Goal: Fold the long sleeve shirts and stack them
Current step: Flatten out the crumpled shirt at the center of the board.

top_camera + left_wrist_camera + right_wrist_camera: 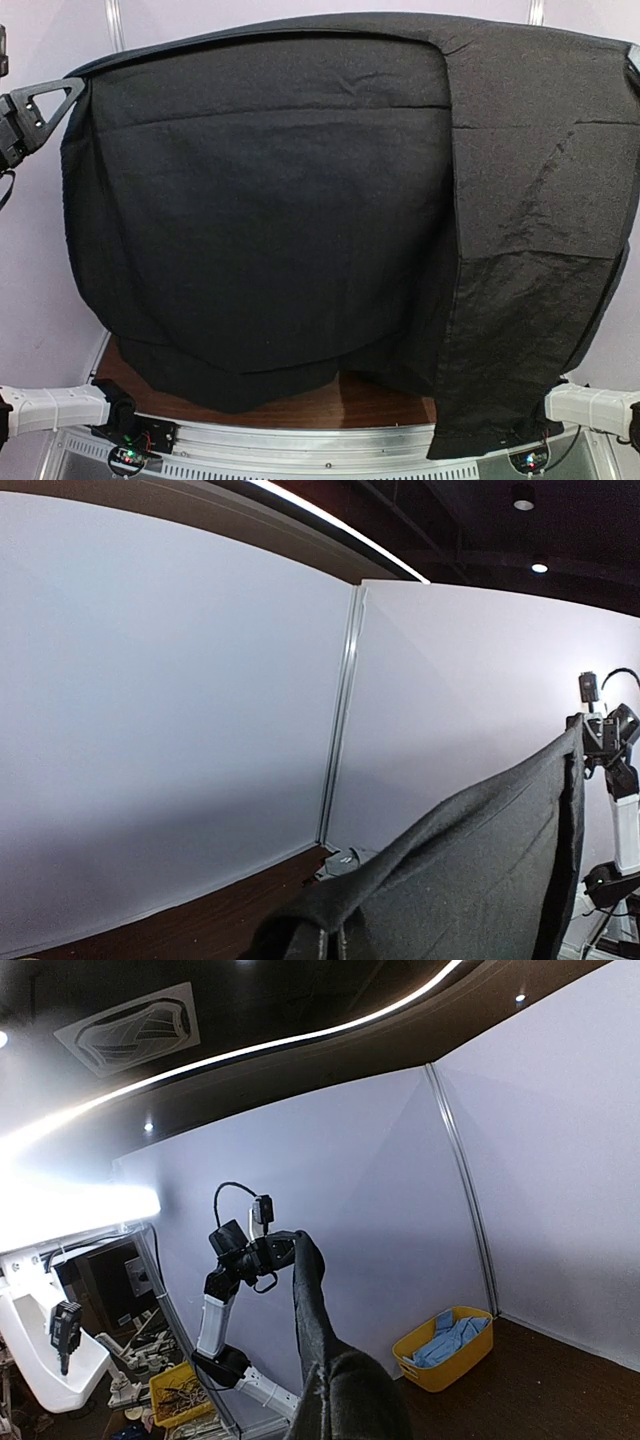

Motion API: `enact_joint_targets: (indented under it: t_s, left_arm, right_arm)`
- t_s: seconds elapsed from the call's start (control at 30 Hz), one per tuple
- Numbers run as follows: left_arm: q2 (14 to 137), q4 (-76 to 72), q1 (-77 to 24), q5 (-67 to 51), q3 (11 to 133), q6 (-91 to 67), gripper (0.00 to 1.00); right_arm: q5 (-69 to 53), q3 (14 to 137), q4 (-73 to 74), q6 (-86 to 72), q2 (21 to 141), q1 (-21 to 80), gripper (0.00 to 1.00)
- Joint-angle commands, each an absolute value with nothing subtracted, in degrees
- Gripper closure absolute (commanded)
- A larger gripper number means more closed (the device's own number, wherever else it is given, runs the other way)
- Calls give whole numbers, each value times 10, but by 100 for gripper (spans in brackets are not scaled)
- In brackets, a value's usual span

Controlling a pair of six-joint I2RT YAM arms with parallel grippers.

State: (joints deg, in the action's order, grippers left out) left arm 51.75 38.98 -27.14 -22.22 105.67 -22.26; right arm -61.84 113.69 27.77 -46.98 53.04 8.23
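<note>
Shirt [300,220] across nearly the whole top view, one upper corner at the left gripper [70,90] in the upper left, lower hem in front of the table [375,400] at bottom centre. In the left wrist view, right gripper [582,742] on the shirt's far corner at the right edge. In the right wrist view, basket [445,1345] at lower right, beside the wall [400,1190].

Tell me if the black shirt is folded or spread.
Spread: the black shirt hangs as a wide sheet, stretched between the left gripper and right gripper, both shut on its top edge.
</note>
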Motion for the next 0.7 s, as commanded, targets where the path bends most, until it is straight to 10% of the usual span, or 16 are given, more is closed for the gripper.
enact_joint_targets:
  t_s: [0.0,0.27,0.67]
  left_arm:
    - [558,404,-265,-74,1068,-210,100]
    - [721,345,-257,108,987,-161,100]
    - [1062,137,-185,86,867,-182,100]
  right_arm:
    - [-496,1159,373,-373,559,78,100]
    - [-282,959,375,-250,632,78,100]
    - [-298,762,81,-212,962,78,100]
